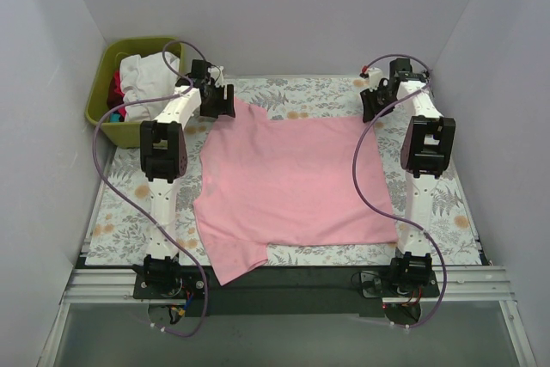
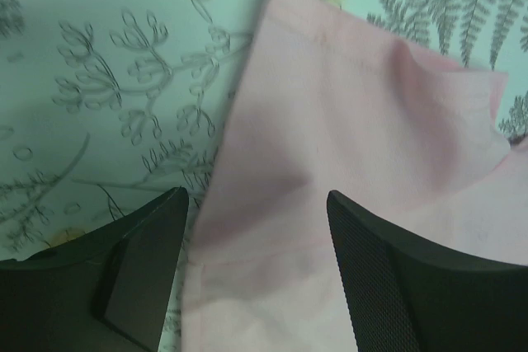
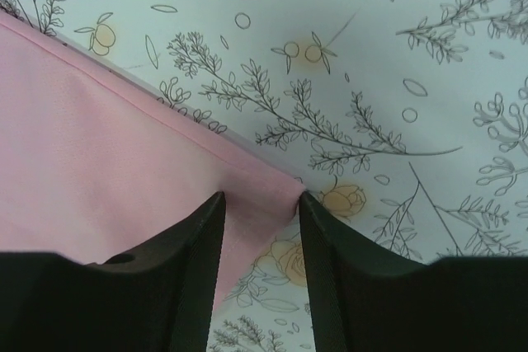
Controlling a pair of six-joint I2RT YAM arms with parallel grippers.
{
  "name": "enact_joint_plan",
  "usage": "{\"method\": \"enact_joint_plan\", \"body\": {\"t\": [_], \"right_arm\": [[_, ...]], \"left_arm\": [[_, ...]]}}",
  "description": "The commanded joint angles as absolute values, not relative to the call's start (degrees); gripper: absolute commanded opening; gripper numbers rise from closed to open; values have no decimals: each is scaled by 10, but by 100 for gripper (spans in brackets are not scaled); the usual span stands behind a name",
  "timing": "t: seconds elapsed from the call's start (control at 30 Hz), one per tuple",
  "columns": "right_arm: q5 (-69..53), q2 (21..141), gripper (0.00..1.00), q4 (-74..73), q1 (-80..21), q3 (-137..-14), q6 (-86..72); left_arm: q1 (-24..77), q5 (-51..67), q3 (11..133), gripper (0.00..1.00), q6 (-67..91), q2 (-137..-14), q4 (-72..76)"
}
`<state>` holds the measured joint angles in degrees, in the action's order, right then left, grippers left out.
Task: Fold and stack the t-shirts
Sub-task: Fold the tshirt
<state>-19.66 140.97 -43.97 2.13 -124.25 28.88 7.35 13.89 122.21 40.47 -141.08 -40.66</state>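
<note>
Pink t-shirt (image 1: 292, 182) is lying flat mid-bench; left gripper (image 2: 257, 195), jaws spread, is straddling its far-left sleeve; right gripper (image 3: 261, 197), jaws parted, is bracketing its far-right corner.

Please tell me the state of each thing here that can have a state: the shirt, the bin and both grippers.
pink t-shirt: spread flat on the table, not folded.
left gripper: open, low over the shirt's far-left sleeve.
right gripper: open, with the shirt's far-right corner between its fingers.
green bin: upright, holding crumpled clothes.
</note>
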Motion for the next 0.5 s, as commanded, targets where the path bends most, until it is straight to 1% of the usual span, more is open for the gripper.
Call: {"method": "enact_joint_plan", "body": {"t": [0.0, 0.03, 0.07, 0.13, 0.27, 0.33, 0.47], "right_arm": [[-200, 1422, 47, -427, 15, -1231, 300], [-200, 1424, 45, -426, 14, -1230, 301], [-200, 1424, 41, -427, 14, -1229, 303], [-200, 1426, 38, -427, 14, -1226, 304], [-200, 1426, 29, -427, 13, -1222, 311], [-201, 1423, 26, -429, 14, -1216, 316], [-203, 1419, 26, -428, 13, -1211, 323]], "left_arm": [[74, 129, 1264, 67, 411, -1433, -388], [74, 127, 1271, 67, 412, -1439, -386], [74, 126, 1283, 66, 412, -1446, -385], [74, 126, 1295, 65, 414, -1460, -379], [74, 139, 1312, 63, 416, -1477, -371], [74, 148, 1321, 62, 417, -1484, -367], [75, 163, 1326, 61, 419, -1494, -362]]}}
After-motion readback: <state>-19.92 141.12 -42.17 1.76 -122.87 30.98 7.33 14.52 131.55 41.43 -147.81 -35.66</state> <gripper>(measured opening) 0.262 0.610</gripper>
